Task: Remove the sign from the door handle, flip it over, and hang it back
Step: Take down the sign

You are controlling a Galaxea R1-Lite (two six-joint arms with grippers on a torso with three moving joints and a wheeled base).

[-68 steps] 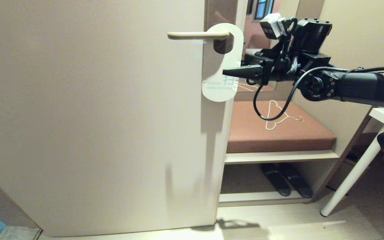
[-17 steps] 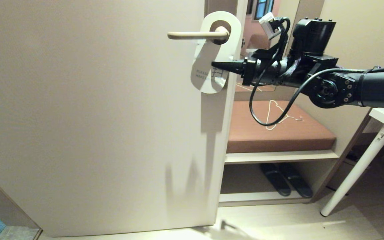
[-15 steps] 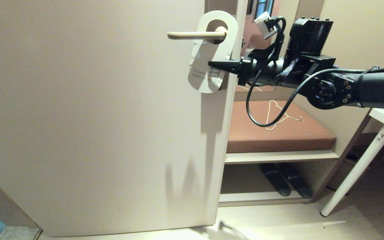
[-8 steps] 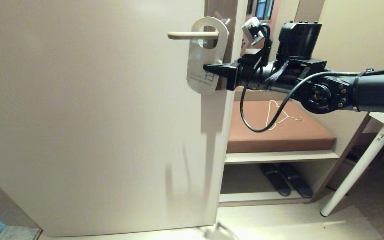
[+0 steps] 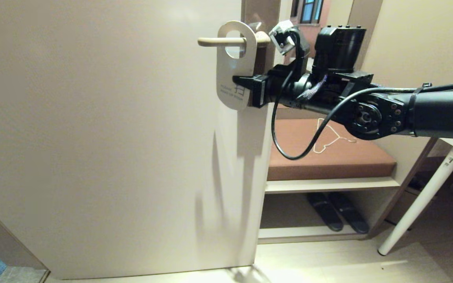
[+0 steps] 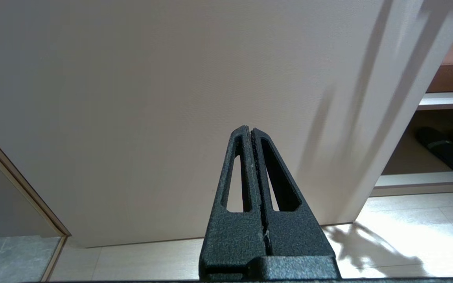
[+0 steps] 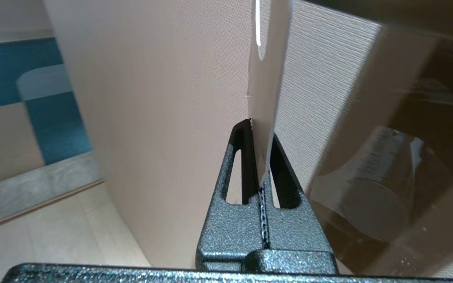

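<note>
The sign [image 5: 227, 70], a white card with small print low on its face, is threaded by its oval hole on the cream door handle [image 5: 212, 41], about midway along the bar. My right gripper [image 5: 237, 80] reaches in level from the right and is shut on the sign's lower right edge. In the right wrist view the sign [image 7: 267, 90] stands edge-on, pinched in the right gripper [image 7: 261, 131] close to the door face. The left gripper [image 6: 250, 129] shows only in its own wrist view, shut and empty, facing the low part of the door.
The beige door [image 5: 112, 137] fills the left. Past its edge stands a bench with a brown cushion [image 5: 360, 161] bearing a thin white wire hanger [image 5: 330, 137], dark slippers [image 5: 336, 216] on the shelf below, and a white table leg [image 5: 419, 204] at the right.
The right gripper has carried the sign left along the handle, away from the pivot end, and the card has turned more edge-on. The left arm has not moved.
</note>
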